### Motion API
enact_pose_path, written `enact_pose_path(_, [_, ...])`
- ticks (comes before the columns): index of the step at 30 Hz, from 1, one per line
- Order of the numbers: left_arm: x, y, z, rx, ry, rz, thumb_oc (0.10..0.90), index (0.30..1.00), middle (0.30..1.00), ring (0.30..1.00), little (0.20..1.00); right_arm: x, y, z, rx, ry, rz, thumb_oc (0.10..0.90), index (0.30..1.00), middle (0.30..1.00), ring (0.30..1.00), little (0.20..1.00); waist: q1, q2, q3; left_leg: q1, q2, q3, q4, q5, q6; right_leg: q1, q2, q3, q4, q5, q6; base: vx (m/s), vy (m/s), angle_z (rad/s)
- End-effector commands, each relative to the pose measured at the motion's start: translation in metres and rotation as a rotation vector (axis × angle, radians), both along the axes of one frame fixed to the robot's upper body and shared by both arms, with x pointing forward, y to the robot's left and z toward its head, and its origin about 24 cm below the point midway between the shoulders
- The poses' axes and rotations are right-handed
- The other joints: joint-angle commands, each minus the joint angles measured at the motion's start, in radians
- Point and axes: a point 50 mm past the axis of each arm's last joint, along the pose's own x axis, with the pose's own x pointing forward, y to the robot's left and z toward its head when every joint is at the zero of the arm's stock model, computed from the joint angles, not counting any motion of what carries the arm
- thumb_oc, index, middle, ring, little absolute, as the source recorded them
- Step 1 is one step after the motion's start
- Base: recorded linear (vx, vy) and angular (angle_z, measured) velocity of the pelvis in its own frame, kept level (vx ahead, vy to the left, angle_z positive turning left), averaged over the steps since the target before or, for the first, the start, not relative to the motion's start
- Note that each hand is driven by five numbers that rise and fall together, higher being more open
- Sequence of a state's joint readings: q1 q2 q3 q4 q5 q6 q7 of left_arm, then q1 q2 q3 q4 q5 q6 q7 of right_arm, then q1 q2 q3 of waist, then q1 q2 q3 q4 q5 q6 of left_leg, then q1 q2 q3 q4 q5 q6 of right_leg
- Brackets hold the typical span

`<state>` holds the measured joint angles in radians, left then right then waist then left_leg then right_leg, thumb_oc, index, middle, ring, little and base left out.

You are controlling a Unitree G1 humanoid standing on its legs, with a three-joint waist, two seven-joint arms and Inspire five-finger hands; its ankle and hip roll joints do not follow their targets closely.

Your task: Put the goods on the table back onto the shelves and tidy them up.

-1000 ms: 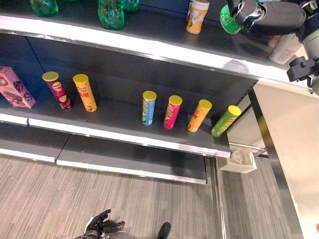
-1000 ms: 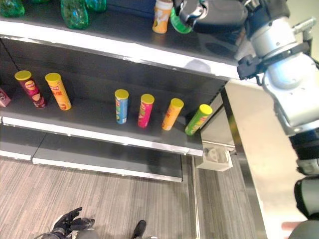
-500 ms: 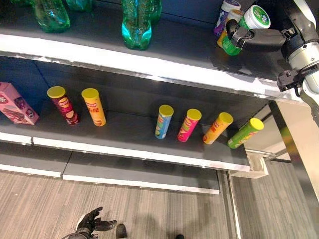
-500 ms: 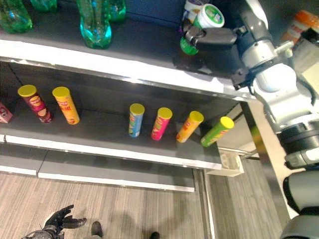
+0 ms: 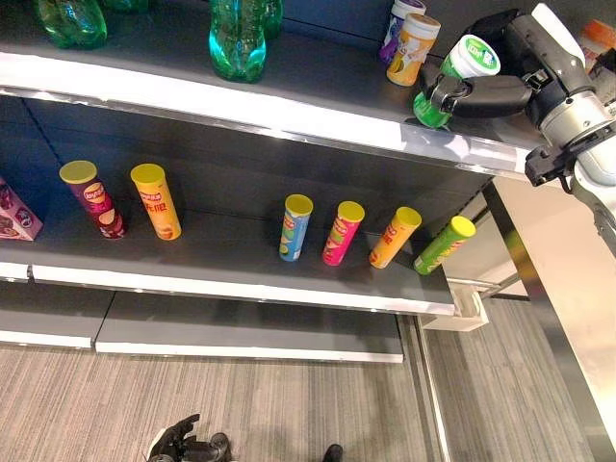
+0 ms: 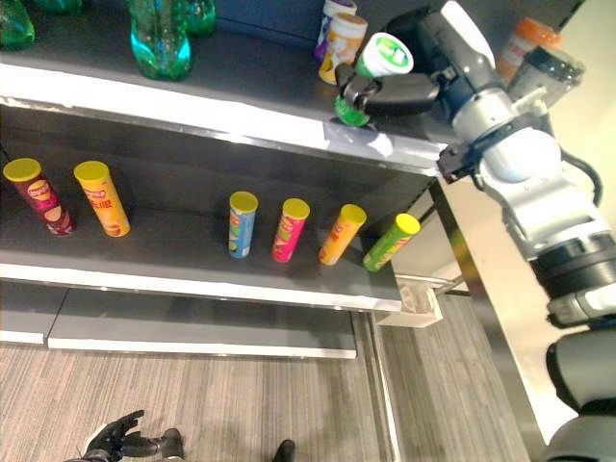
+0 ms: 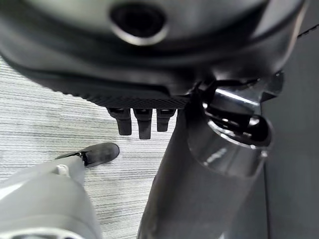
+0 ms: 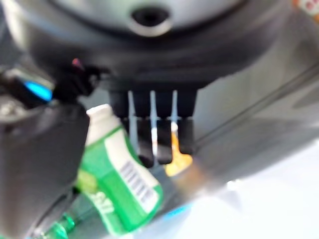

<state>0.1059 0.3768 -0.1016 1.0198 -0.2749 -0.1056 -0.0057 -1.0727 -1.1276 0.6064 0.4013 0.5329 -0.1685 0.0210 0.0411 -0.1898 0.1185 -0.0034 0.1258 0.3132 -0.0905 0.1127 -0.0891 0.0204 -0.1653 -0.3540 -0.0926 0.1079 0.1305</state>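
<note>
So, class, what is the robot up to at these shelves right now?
The right robot hand grips a green cup with a white lid, tilted, at the front right of the top shelf, beside two other cups. The left robot hand hangs low over the floor, holding nothing.

Colours recorded on the shelving, goods and floor.
The right hand (image 5: 486, 94) was dark and clasped a green cup (image 5: 445, 85) with a white lid; beside it stood a yellow-and-white cup (image 5: 413, 50) and a purple-and-white one (image 5: 397, 27). Bottles (image 5: 237, 43) were translucent green. The shelves (image 5: 241, 241) were dark grey with pale edging. All tubes carried yellow lids: maroon (image 5: 91, 199), yellow (image 5: 156, 201), blue (image 5: 295, 228), pink (image 5: 342, 233), orange (image 5: 395, 237), green (image 5: 444, 244). A box (image 5: 13, 210) was pink. The floor (image 5: 289, 404) was grey, finely striped. The left hand (image 5: 178, 447) was black.
</note>
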Motion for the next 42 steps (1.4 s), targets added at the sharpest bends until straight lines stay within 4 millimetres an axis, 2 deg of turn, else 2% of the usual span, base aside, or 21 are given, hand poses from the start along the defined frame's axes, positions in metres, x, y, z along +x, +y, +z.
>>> enact_pose_path(1, [0.021,0.011,0.012,0.052,-0.084,-0.038,0.8,0.9,0.9,0.9,0.9,-0.02,-0.008,0.073,0.07,-0.253,-0.027,0.4,0.3,0.3,0.3,0.3,0.034,-0.013,-0.028,0.046,0.02,-0.025,0.003,-0.095,-0.03,0.044,-0.025,-0.017,0.025,-0.035,0.057,0.0,0.0,0.0])
enact_pose_path(10, [0.019,0.01,0.011,0.058,-0.069,-0.051,0.8,0.9,0.9,0.9,0.9,-0.016,-0.006,0.075,0.083,-0.248,-0.03,0.4,0.3,0.3,0.3,0.3,0.038,-0.011,-0.022,0.038,0.017,-0.032,0.003,-0.091,-0.031,0.045,-0.025,-0.029,0.02,-0.031,0.058,0.0,0.0,0.0])
enact_pose_path(20, [0.022,0.011,0.012,0.064,-0.074,-0.055,0.8,0.9,0.9,0.9,0.9,-0.009,0.002,0.075,0.116,-0.232,0.0,0.4,0.3,0.3,0.3,0.3,0.047,-0.02,-0.019,0.037,0.016,-0.041,0.003,-0.092,-0.03,0.049,-0.025,-0.039,0.021,-0.03,0.059,0.0,-0.005,0.04])
enact_pose_path(42, [0.026,0.012,0.014,0.08,-0.087,-0.073,0.8,0.9,0.9,0.9,0.9,-0.009,0.001,0.075,0.008,-0.232,-0.051,0.4,0.3,0.3,0.3,0.3,0.039,-0.021,-0.018,0.039,0.016,-0.049,0.003,-0.095,-0.031,0.054,-0.023,-0.048,0.022,-0.03,0.058,0.0,-0.002,0.02])
